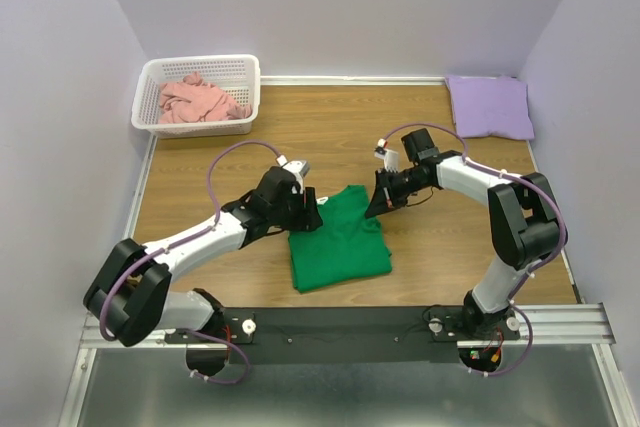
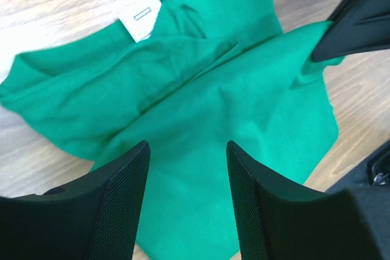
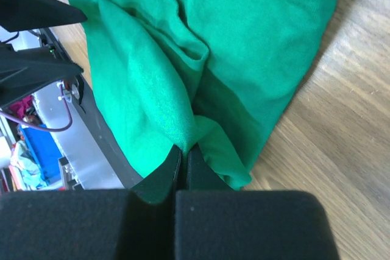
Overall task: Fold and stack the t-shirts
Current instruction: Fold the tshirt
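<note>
The green t-shirt (image 1: 340, 242) lies partly folded mid-table, its white neck label (image 2: 141, 17) showing in the left wrist view. My right gripper (image 1: 378, 205) is at the shirt's right upper edge, shut on a pinched ridge of green cloth (image 3: 184, 149). My left gripper (image 1: 310, 215) hovers at the shirt's left upper edge. Its jaws (image 2: 187, 145) stand apart over the cloth, gripping nothing. The salmon pink t-shirt (image 1: 200, 102) lies crumpled in the basket. The lavender purple t-shirt (image 1: 488, 105) sits folded at the far right corner.
The white lattice basket (image 1: 200, 62) stands at the far left corner against the wall. The black mounting rail (image 1: 350, 322) runs along the near edge, just below the green shirt. Lavender walls close in the table on three sides.
</note>
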